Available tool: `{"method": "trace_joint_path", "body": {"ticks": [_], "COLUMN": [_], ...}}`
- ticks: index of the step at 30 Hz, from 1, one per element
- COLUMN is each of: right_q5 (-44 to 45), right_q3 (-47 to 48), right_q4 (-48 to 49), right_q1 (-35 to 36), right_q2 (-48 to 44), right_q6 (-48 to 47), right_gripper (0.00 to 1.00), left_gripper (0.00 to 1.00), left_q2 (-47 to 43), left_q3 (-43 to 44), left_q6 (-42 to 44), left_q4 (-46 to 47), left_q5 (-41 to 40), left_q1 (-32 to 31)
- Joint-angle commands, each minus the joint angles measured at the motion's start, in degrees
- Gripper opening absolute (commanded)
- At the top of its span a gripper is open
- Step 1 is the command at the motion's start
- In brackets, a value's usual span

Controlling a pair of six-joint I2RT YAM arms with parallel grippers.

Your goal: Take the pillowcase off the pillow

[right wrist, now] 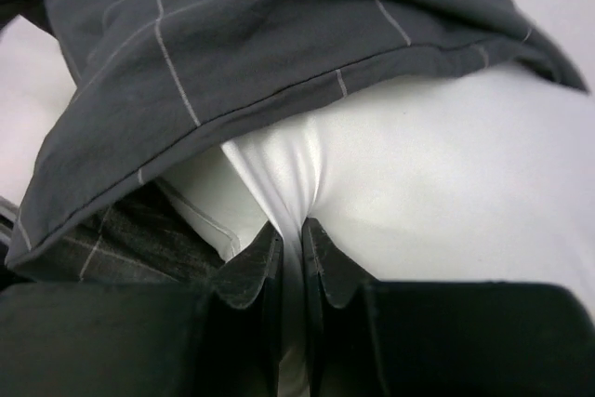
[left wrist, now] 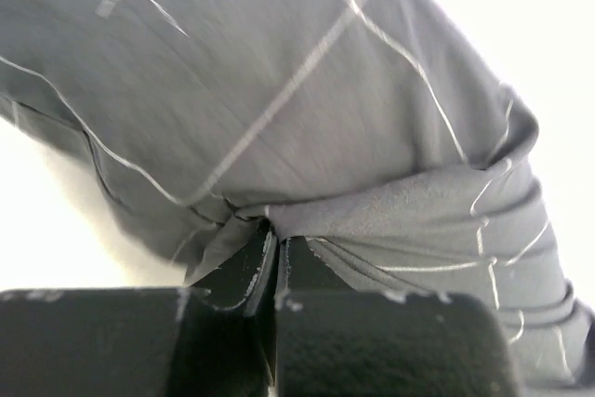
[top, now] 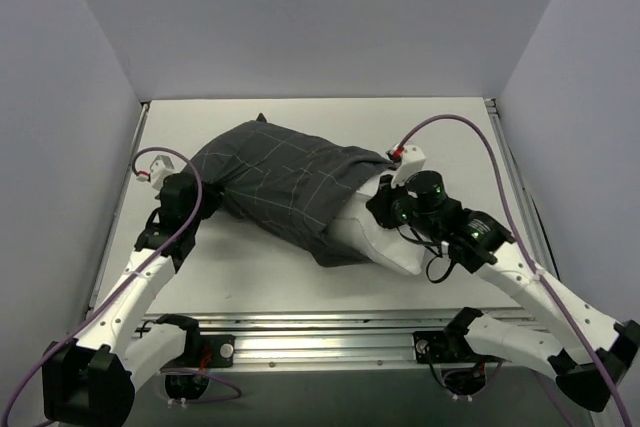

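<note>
Both arms are built alike, with slim white links joined by chunky black joint housings. The left arm ends in a boxy black base, and the right arm has a matching black foot. A thin purple cable trails along the left arm, and a second purple lead runs to the right. Small green lights glow on the right arm's round black wrist housing, which has a little white block touched with red beside it. The left pincer has matte black fingers flecked with pale scuffs. The right pincer is matte black too, with wedge-shaped tips.
</note>
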Motion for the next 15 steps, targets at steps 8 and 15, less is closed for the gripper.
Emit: {"method": "trace_joint_path", "body": {"ticks": [8, 15], "right_q5": [12.9, 1.0], "right_q3": [15.0, 10.0], "right_q4": [-16.2, -13.5], "right_q1": [-1.7, -1.6], "right_q2": [-14.4, -10.9], "right_q6": [-0.7, -0.7], "right_gripper": [0.0, 0.0], "left_gripper": [0.02, 0.05], "left_q2": [5.2, 9.2], "left_q3": [5.7, 9.7], "left_q6": [-0.6, 6.4], "left_q4": [-1.3, 7.2], "left_q5": [-25.8, -13.2], "left_q1": [8.4, 8.2]}}
